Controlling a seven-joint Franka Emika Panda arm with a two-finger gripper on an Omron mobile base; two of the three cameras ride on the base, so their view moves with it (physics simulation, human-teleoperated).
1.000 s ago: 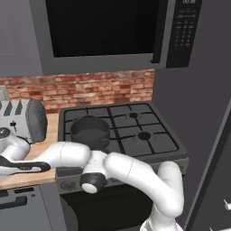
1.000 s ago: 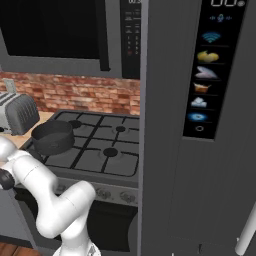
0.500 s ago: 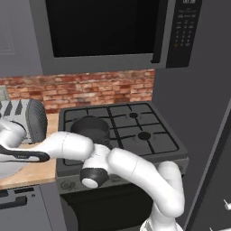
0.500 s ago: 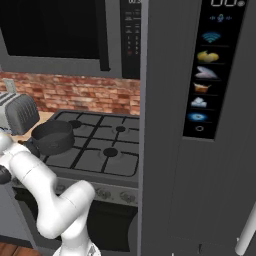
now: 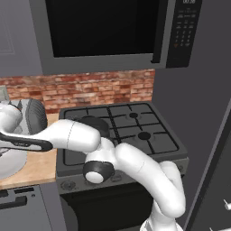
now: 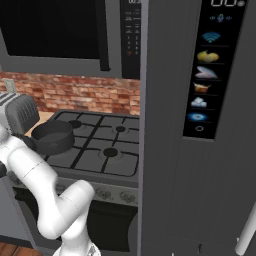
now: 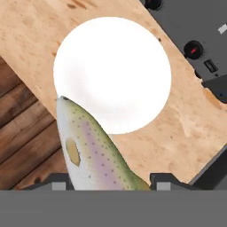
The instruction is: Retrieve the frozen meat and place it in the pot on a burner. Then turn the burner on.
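Jaws closed on the frozen meat [image 7: 91,155], fingertips [image 7: 166,181] flanking its tail end at 6 o'clock in the hand view; gripper [image 7: 108,182] points down at the counter. Fish nose sits at about 10 o'clock, overlapping the rim of the white plate [image 7: 112,71] below. Plate lies on the wood countertop [image 7: 186,128], with bare wood all round it. Counter edge runs diagonally at 8 o'clock, plank floor [image 7: 22,146] beyond. Dark appliance panel with knobs [image 7: 193,49] at 2 o'clock.

Left base view: arm reaches to 9 o'clock over the counter, hand cut off by the frame edge.

Right base view: pot [image 6: 52,137] on the front-left burner [image 6: 110,152] zone of the cooktop, toaster [image 6: 17,113] just beside it at 10 o'clock. Tall dark fridge [image 6: 200,150] walls off the stove's right side, microwave [image 5: 108,31] overhead.
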